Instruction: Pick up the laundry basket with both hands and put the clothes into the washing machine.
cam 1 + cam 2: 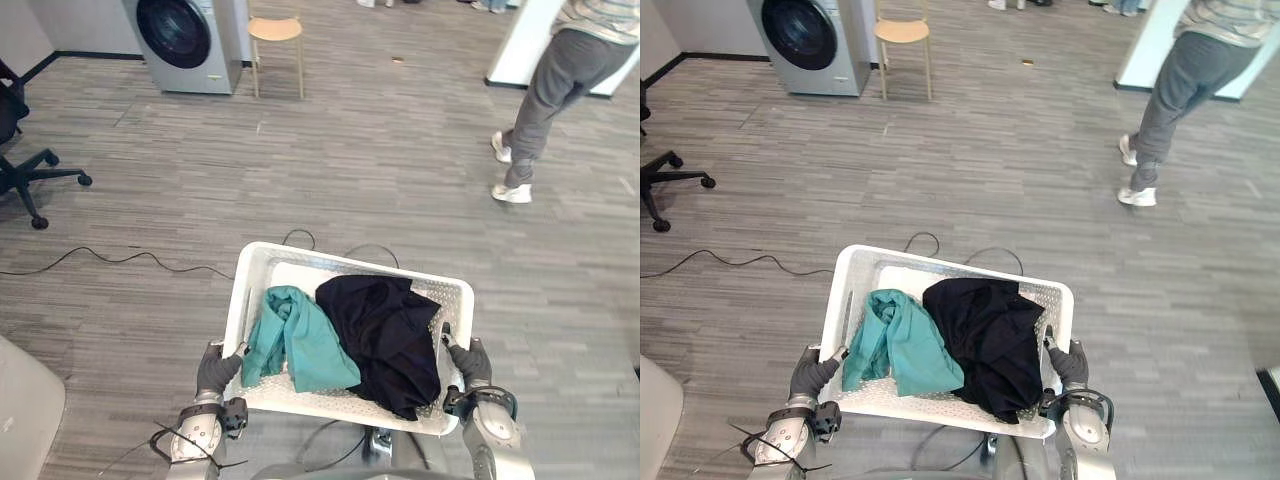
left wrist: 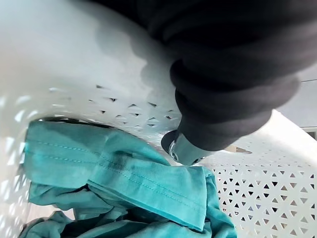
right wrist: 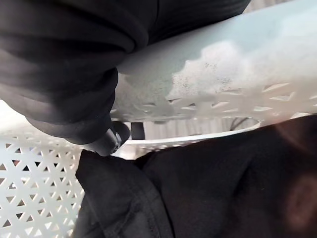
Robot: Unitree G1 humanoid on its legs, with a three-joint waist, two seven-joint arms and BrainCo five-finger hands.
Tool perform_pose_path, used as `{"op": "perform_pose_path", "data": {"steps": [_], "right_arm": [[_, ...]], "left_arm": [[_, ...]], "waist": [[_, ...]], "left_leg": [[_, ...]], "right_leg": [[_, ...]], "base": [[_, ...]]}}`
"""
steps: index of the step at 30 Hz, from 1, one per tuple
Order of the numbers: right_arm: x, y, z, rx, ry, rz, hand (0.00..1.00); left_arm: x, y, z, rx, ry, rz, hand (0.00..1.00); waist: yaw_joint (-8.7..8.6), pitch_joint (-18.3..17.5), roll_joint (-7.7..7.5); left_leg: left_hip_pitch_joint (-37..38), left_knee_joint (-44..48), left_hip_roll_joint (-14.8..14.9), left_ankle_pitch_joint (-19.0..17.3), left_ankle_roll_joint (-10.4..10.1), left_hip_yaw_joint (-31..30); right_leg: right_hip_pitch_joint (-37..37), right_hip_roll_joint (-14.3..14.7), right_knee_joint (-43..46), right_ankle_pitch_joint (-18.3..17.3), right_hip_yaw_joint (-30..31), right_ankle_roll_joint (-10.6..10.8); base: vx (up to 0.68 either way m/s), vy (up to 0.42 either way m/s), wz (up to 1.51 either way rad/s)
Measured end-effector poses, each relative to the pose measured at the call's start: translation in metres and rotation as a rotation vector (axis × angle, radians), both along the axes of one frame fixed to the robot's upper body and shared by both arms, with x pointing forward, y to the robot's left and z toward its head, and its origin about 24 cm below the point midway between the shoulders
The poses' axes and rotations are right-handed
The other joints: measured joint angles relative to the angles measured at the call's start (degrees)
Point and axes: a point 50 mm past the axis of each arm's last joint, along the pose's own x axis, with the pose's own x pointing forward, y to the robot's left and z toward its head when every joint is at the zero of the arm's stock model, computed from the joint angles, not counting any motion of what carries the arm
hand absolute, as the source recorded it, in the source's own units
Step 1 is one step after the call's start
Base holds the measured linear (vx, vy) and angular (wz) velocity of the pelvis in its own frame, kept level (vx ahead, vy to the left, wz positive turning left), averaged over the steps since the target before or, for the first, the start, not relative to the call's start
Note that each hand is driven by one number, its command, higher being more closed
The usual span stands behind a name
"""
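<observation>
Carrying the laundry basket (image 1: 330,262) low in front of the body, off the grey plank floor (image 1: 380,150); left hand (image 1: 216,370) clamped on the basket's left end and right hand (image 1: 470,362) clamped on its right end; each wrist view shows a digit hooked over the rim into the basket, left one (image 2: 181,148) against the teal cloth, right one (image 3: 111,141) against the dark cloth; the remaining fingers are under the rim, hidden; teal garment (image 1: 300,340) lies in the left half, dark garment (image 1: 385,330) in the right half, the two touching; the dark one drapes over the near rim; washing machine (image 1: 185,40) stands well apart at the far left, door looks closed, wooden stool (image 1: 275,30) just beside it; office chair (image 1: 20,150) at the left edge; a person (image 1: 545,90) stands far right; task judged early, basket lifted, clothes not yet loaded; risks: basket sits skewed, right end nearer, so uneven pull could tilt it and slide the dark garment over the near rim; hold is by the rim alone, a jolt while walking could slip it; veering could clip the stool or chair; the closed door needs a free hand.
</observation>
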Motion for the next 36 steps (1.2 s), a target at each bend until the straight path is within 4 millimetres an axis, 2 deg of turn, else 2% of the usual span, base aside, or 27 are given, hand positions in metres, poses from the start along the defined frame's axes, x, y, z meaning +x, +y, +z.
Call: {"op": "perform_pose_path", "data": {"steps": [1, 2, 3, 5, 6, 7, 8, 9, 11, 13, 15, 16, 17, 18, 19, 20, 21, 22, 24, 26, 28, 31, 32, 33, 34, 35, 36], "right_arm": [[-0.001, -0.001, -0.001, -0.003, 0.007, -0.006, 1.00], [-0.004, -0.002, -0.002, -0.006, 0.015, -0.010, 1.00], [-0.006, -0.005, -0.003, -0.017, 0.025, -0.009, 1.00], [-0.006, -0.010, 0.005, -0.044, -0.004, -0.005, 1.00], [-0.009, -0.013, 0.007, -0.056, -0.008, 0.004, 1.00], [-0.017, -0.009, 0.007, -0.045, 0.002, 0.002, 1.00], [-0.018, -0.010, 0.007, -0.047, 0.003, -0.001, 1.00], [-0.018, -0.011, 0.005, -0.042, 0.012, -0.014, 1.00], [-0.016, -0.009, 0.006, -0.038, 0.007, -0.009, 1.00], [-0.014, -0.009, 0.006, -0.041, 0.003, -0.008, 1.00], [-0.010, -0.010, 0.009, -0.050, -0.011, -0.003, 1.00], [-0.010, -0.009, 0.008, -0.048, -0.010, -0.005, 1.00], [-0.011, -0.006, 0.003, -0.035, 0.010, -0.007, 1.00], [-0.012, 0.000, -0.003, -0.013, 0.034, -0.005, 1.00], [-0.010, 0.002, -0.002, -0.011, 0.028, 0.003, 1.00], [-0.007, 0.003, 0.000, -0.011, 0.019, 0.007, 1.00], [-0.015, 0.000, -0.002, -0.024, 0.031, 0.001, 1.00], [-0.017, 0.003, -0.005, -0.007, 0.041, -0.003, 1.00], [-0.018, 0.004, -0.006, -0.007, 0.044, -0.006, 1.00], [-0.023, -0.001, -0.007, -0.012, 0.055, -0.025, 1.00], [-0.025, -0.003, -0.008, -0.015, 0.054, -0.037, 1.00], [-0.026, -0.004, -0.008, -0.011, 0.055, -0.045, 1.00], [-0.026, -0.004, -0.008, -0.010, 0.056, -0.046, 1.00], [-0.026, 0.003, -0.009, 0.007, 0.059, -0.033, 1.00], [-0.027, 0.002, -0.011, -0.001, 0.067, -0.027, 1.00], [-0.027, -0.003, -0.011, -0.023, 0.081, -0.024, 1.00], [-0.027, -0.008, -0.010, -0.042, 0.082, -0.021, 1.00]], "left_arm": [[0.000, -0.003, -0.002, -0.009, 0.011, -0.003, 1.00], [-0.001, -0.004, -0.004, -0.014, 0.023, -0.002, 1.00], [-0.001, -0.006, -0.007, -0.028, 0.035, 0.004, 1.00], [0.003, -0.011, -0.006, -0.050, 0.021, 0.007, 1.00], [-0.002, -0.014, -0.011, -0.070, 0.042, 0.015, 1.00], [-0.008, -0.010, -0.011, -0.056, 0.050, 0.015, 1.00], [-0.009, -0.013, -0.012, -0.066, 0.055, 0.017, 1.00], [-0.007, -0.013, -0.011, -0.065, 0.047, 0.011, 1.00], [-0.009, -0.011, -0.012, -0.061, 0.056, 0.008, 1.00], [-0.010, -0.011, -0.012, -0.064, 0.055, 0.010, 1.00], [-0.009, -0.011, -0.011, -0.070, 0.041, 0.015, 1.00], [-0.009, -0.011, -0.010, -0.068, 0.036, 0.016, 1.00], [-0.010, -0.008, -0.011, -0.057, 0.041, 0.018, 1.00], [-0.010, -0.003, -0.010, -0.035, 0.050, 0.025, 1.00], [-0.011, 0.000, -0.009, -0.027, 0.050, 0.031, 1.00], [-0.013, 0.001, -0.009, -0.022, 0.054, 0.032, 1.00], [-0.018, -0.003, -0.007, -0.027, 0.053, 0.021, 1.00], [-0.020, -0.001, -0.005, -0.007, 0.052, 0.019, 1.00], [-0.018, -0.001, -0.005, -0.003, 0.058, 0.017, 1.00], [-0.017, -0.006, -0.006, -0.010, 0.062, 0.001, 1.00], [-0.016, -0.008, -0.005, -0.012, 0.058, -0.008, 1.00], [-0.015, -0.008, -0.005, -0.009, 0.059, -0.015, 1.00], [-0.015, -0.007, -0.005, -0.008, 0.059, -0.012, 1.00], [-0.017, -0.002, -0.005, 0.008, 0.064, -0.004, 1.00], [-0.018, -0.004, -0.010, -0.008, 0.080, 0.005, 1.00], [-0.019, -0.007, -0.016, -0.030, 0.107, 0.016, 1.00], [-0.019, -0.011, -0.017, -0.038, 0.108, 0.005, 1.00]], "waist": [[-0.90, -0.28, 0.84], [-1.36, -1.05, 1.49], [-1.43, -2.67, 3.15], [-1.93, -1.16, 4.67], [-1.93, -1.29, 7.28], [-1.08, -1.86, 6.81], [-0.39, -1.57, 8.85], [0.44, -1.03, 9.53], [2.49, 0.19, 6.92], [4.90, 0.26, 4.92], [5.13, 0.19, 4.64], [5.14, -0.64, 4.25], [5.28, -1.59, 2.94], [4.66, -3.72, -0.60], [4.75, -3.42, -0.78], [5.53, -3.22, -0.45], [5.25, -4.39, -0.46], [4.64, -4.91, -2.86], [3.68, -4.67, -3.46], [3.39, -3.62, -0.81], [3.13, -3.82, 1.55], [2.60, -3.69, 1.92], [2.43, -3.78, 1.79], [2.39, -4.01, -0.67], [2.37, -4.12, -0.45], [2.49, -4.60, 1.19], [2.63, -4.67, 1.36]], "left_leg": [[2.94, 0.03, 1.85, -1.20, -2.20, -1.94], [3.51, 1.00, 3.32, -1.44, -2.64, -3.49], [2.79, 5.89, 6.58, -1.18, -3.01, -6.20], [-1.91, 22.35, 7.72, 5.69, -3.46, -8.50], [-7.14, 36.29, 9.50, 17.40, -3.88, -8.39], [-12.55, 47.84, 11.00, 33.45, -3.19, -8.27], [-15.73, 53.91, 12.83, 31.36, -2.47, -9.00], [-23.28, 62.95, 12.88, 24.16, -1.02, -10.68], [-33.87, 62.54, 11.68, 15.60, 1.66, -8.84], [-39.46, 49.99, 11.63, 11.25, -0.20, -5.73], [-41.24, 29.15, 12.05, 11.56, -1.65, -2.70], [-40.66, 18.43, 11.43, 17.99, -3.45, -1.18], [-39.85, 18.90, 9.80, 18.59, -1.12, 0.22], [-40.15, 22.46, 8.18, 18.41, 2.58, 3.70], [-41.08, 30.96, 10.39, 16.68, 4.36, 5.94], [-42.79, 36.17, 11.10, 15.08, 3.11, 7.11], [-39.16, 28.42, 10.16, 14.00, 1.19, 7.24], [-34.27, 24.49, 6.69, 10.06, 3.09, 8.47], [-27.43, 19.81, 3.56, 8.90, 4.52, 8.87], [-17.87, 13.65, 2.49, 8.70, 4.85, 8.48], [-11.74, 8.99, 2.57, 8.71, 4.83, 7.36], [-7.21, 6.19, 3.25, 8.15, 3.47, 5.43], [-6.05, 6.92, 4.13, 6.33, 0.29, 4.08], [-5.64, 8.43, 2.68, 4.64, -2.03, 2.75], [-5.01, 9.15, 3.05, 4.02, -2.00, 1.36], [-5.02, 11.33, 5.00, 4.19, -2.48, -0.23], [-6.31, 13.71, 5.74, 4.40, -3.41, -0.59]], "right_leg": [[0.84, 2.55, -2.86, 7.32, 2.52, -0.39], [1.36, 4.15, -1.88, 9.87, 3.68, -2.11], [1.34, 6.42, 2.28, 8.63, 4.53, -3.70], [0.55, 5.42, 14.93, 3.09, 2.84, -5.84], [1.62, 8.78, 15.92, -0.54, 0.76, -5.70], [8.25, 11.02, 6.57, -3.59, 1.44, -7.65], [10.54, 12.59, 6.23, -4.16, 1.24, -7.67], [15.01, 13.17, 5.00, -7.07, 2.37, -8.50], [23.78, 11.24, -0.03, -9.67, 5.84, -7.03], [29.52, 9.03, -4.41, -11.65, 8.71, -5.13], [35.31, 6.73, -7.27, -14.68, 10.31, -3.00], [38.38, 5.02, -7.66, -17.48, 11.17, -0.78], [39.50, 3.42, -7.39, -18.39, 12.41, 0.22], [39.41, 0.01, -5.92, -17.26, 16.07, 0.24], [40.24, -0.26, -2.77, -13.23, 20.11, 0.62], [40.35, 0.63, -0.10, -10.80, 21.62, 1.04], [37.31, 0.88, 10.16, -6.95, 22.56, 4.72], [31.54, -0.46, 24.11, -3.36, 24.01, 8.44], [24.54, -0.64, 38.66, -1.14, 24.14, 9.05], [19.35, 0.32, 45.54, -1.72, 21.54, 8.45], [14.27, 0.37, 43.34, -5.19, 17.96, 6.78], [10.92, -0.53, 29.87, -8.85, 12.09, 1.86], [11.37, 0.96, 18.38, -8.24, 10.31, 0.37], [12.55, 1.68, 5.48, -0.52, 11.16, -2.22], [13.46, 1.64, 6.42, -2.29, 10.82, -0.96], [15.62, 2.85, 4.72, -2.30, 10.45, -1.67], [17.16, 3.20, 2.49, -2.32, 10.38, -1.73]], "base": [[0.94, -0.122, 0.76], [0.96, -0.142, 0.69], [0.98, -0.159, 0.50], [0.76, -0.181, 0.37], [0.55, -0.254, 0.09], [0.53, -0.238, -0.10], [0.58, -0.111, -0.31], [0.70, -0.032, -0.24], [0.72, 0.005, -0.36], [0.81, 0.122, -0.57], [0.81, 0.235, -0.42], [0.69, 0.272, -0.33], [0.89, 0.324, -0.28], [0.92, 0.358, -0.33], [0.91, 0.360, -0.35], [0.81, 0.400, -0.46], [0.69, 0.375, -0.28], [0.65, 0.330, 0.00], [0.69, 0.187, 0.20], [0.63, 0.112, 0.14], [0.49, 0.034, 0.27], [0.48, -0.066, 0.43], [0.47, -0.156, 0.44], [0.47, -0.166, 0.42], [0.46, -0.137, 0.23], [0.41, -0.103, 0.10], [0.44, -0.114, -0.01]]}}
